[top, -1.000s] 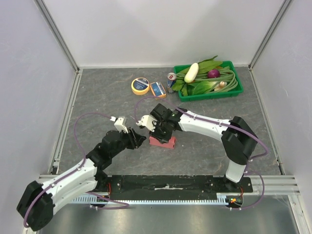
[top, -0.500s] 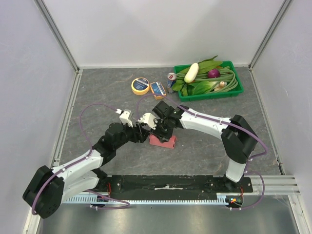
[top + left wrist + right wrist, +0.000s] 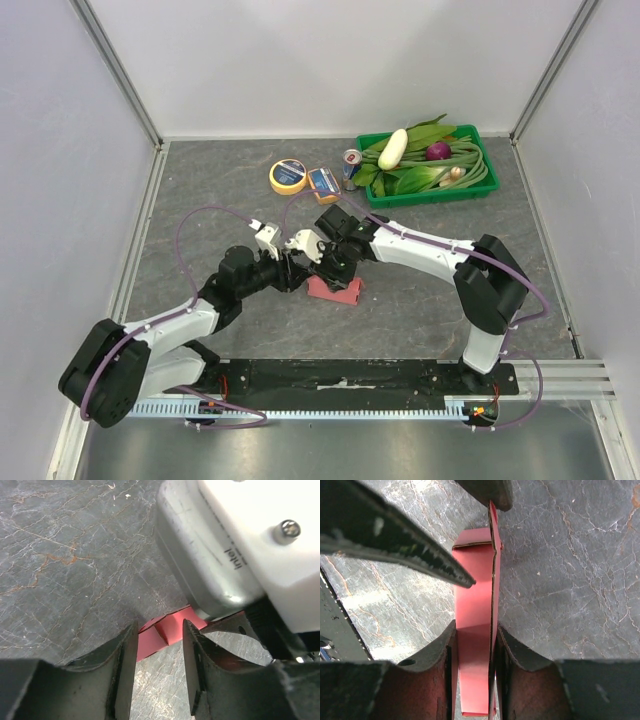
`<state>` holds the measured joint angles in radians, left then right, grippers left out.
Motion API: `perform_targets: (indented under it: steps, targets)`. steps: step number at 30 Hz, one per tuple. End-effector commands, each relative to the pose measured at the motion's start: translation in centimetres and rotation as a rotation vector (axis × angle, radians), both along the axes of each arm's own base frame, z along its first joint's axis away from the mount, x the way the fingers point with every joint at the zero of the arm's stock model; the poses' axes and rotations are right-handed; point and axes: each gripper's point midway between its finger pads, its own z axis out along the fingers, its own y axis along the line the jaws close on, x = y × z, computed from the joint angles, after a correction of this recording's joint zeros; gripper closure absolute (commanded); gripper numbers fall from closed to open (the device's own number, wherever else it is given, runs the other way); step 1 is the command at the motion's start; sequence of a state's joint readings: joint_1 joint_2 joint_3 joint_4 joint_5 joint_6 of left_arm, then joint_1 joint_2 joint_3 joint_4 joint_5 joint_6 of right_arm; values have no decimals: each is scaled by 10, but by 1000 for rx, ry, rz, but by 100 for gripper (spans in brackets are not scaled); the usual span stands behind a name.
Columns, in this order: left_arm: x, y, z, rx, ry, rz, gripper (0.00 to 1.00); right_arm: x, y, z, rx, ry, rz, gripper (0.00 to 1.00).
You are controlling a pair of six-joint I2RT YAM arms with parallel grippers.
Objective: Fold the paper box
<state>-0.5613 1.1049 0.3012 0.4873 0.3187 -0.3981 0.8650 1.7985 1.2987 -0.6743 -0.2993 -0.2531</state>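
Paper box (image 3: 337,291) lies mid-table, pink card partly folded, at tips of both grippers. Your right gripper (image 3: 324,262) sits on its middle, jaws narrowed onto box, card filling gap, fingers (image 3: 506,660) touching it each side. Your left gripper (image 3: 159,626) is just left of box, jaws part open, holding nothing; box corner shows beyond tips. Tape roll (image 3: 288,175), small blue-and-orange box (image 3: 324,183), can (image 3: 352,160) and green vegetable tray (image 3: 440,197) sit far, well apart.

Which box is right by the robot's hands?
The pink-red paper box, mid-table, where the left gripper and right gripper meet. The blue-and-orange box sits farther back, beside the yellow tape roll.
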Motion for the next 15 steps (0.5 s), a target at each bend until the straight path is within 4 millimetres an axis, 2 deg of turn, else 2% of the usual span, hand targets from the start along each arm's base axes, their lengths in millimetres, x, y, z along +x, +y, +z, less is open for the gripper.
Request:
perform_targets:
  steps: [1, 8, 12, 15]
  targets:
    - [7, -15, 28, -42, -106, -73, 58, -14, -4, -15, -42, 54, 38, 73]
    - [6, -8, 38, -45, -130, -40, 67, -12, -4, -15, -41, 45, 33, 73]
    - [1, -12, 48, -67, -126, -55, 76, -11, -3, -14, -38, 43, 30, 74]
    - [-1, -14, 45, -66, -103, -58, 79, -11, -2, -13, -35, 40, 30, 75]
